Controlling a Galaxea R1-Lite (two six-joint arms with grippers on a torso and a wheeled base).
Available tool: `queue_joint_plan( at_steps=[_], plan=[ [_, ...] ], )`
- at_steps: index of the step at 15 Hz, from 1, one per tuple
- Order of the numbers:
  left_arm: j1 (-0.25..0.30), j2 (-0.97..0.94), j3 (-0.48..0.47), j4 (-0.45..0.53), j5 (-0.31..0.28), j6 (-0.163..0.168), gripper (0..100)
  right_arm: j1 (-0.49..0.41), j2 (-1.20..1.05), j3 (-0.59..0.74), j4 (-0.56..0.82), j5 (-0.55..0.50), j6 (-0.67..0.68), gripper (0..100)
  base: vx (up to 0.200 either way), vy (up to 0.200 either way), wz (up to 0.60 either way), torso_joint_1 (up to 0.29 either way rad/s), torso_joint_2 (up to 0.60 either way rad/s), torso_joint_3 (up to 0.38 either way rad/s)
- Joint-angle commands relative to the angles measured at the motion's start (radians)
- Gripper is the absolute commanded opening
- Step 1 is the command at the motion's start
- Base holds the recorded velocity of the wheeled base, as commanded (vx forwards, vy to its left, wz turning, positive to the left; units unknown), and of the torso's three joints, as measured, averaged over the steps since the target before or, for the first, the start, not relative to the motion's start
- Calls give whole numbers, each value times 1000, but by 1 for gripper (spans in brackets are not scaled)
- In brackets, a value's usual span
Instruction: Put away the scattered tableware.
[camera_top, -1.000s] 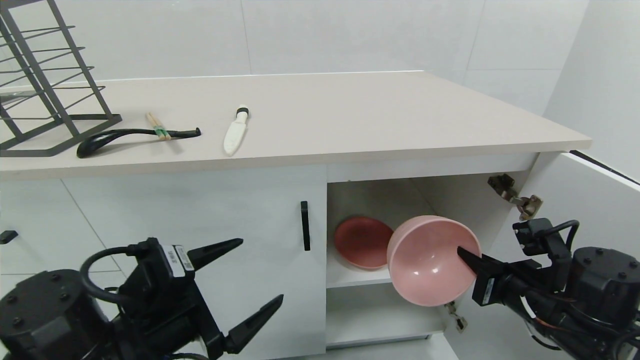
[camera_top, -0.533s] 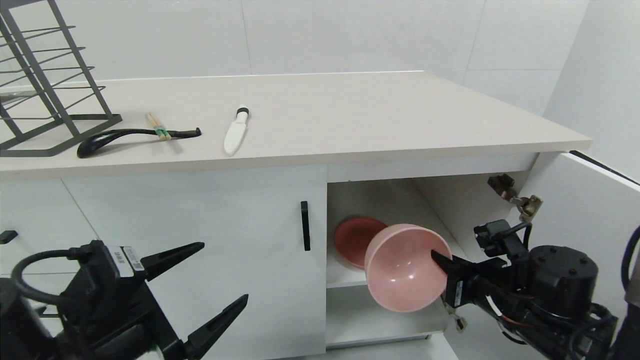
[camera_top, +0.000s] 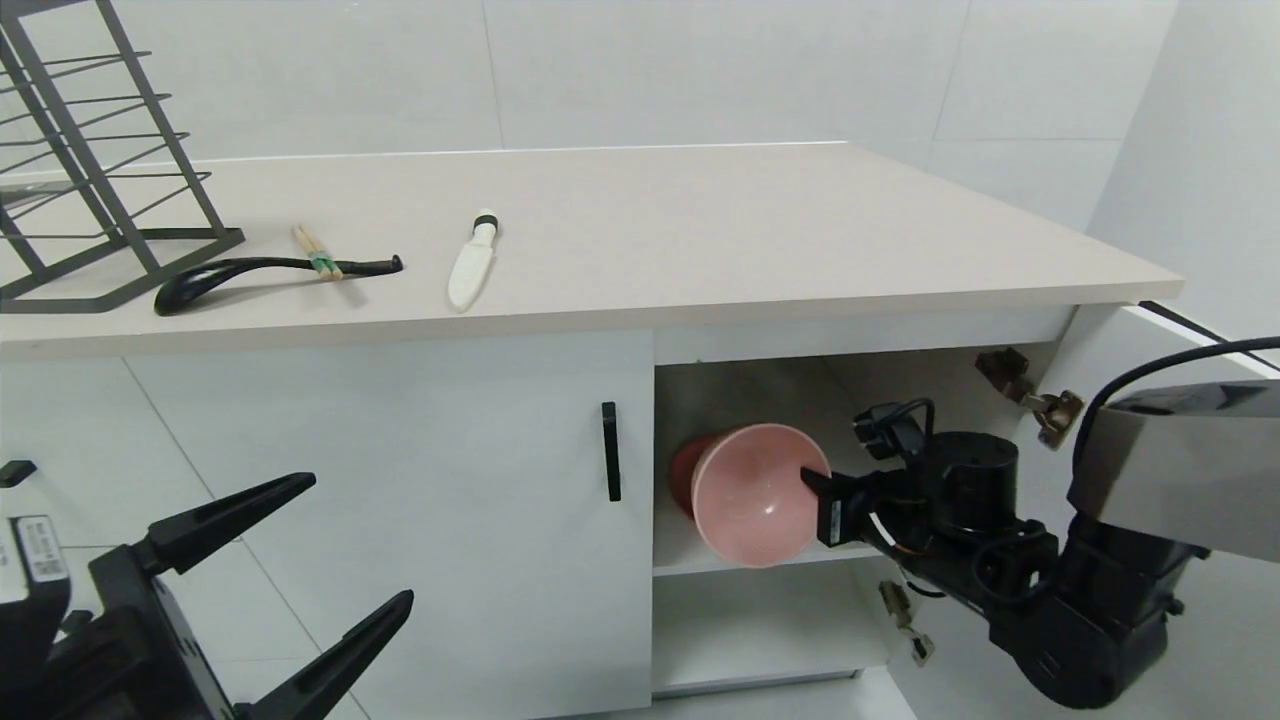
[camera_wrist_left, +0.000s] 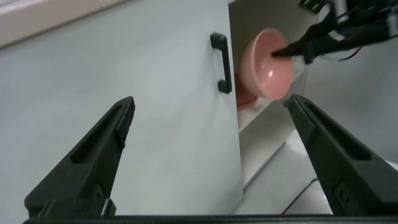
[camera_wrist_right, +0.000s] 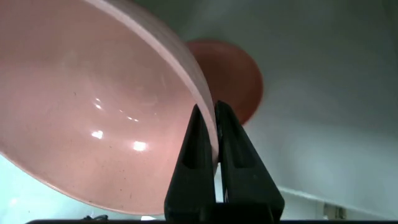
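Head view | right gripper (camera_top: 812, 490) fingers clamped on pink bowl (camera_top: 750, 495) rim, bowl tilted at cabinet shelf (camera_top: 690, 552) | left gripper (camera_top: 360, 537) fingers apart | advise: level bowl, seat on red plate (camera_top: 682, 480), then release.

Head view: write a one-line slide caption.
Right pincer holds a pink bowl by its rim at the open cabinet, in front of a red plate.
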Motion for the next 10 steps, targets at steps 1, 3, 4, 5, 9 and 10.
queue_joint_plan(
  at_steps=[1,3,4,5,9,10],
  plan=[
    [2,-12,-1,-2,-1,0,100,-34,46,-186,148,37,1,0,0,0,0,0,0,0],
    [2,-12,-1,-2,-1,0,100,-43,74,-255,199,41,1,0,0,0,0,0,0,0],
    [2,-12,-1,0,-1,0,100,-54,94,-283,213,41,1,0,0,0,0,0,0,0],
    [2,-12,-1,0,-1,-1,100,-58,103,-292,213,41,1,0,0,0,0,0,0,0],
    [2,-7,4,7,-1,-1,100,-92,126,-341,274,45,1,0,0,0,0,0,0,0],
    [2,-6,4,7,-1,-1,100,-98,126,-376,326,59,1,0,0,0,0,0,0,0]
  ],
)
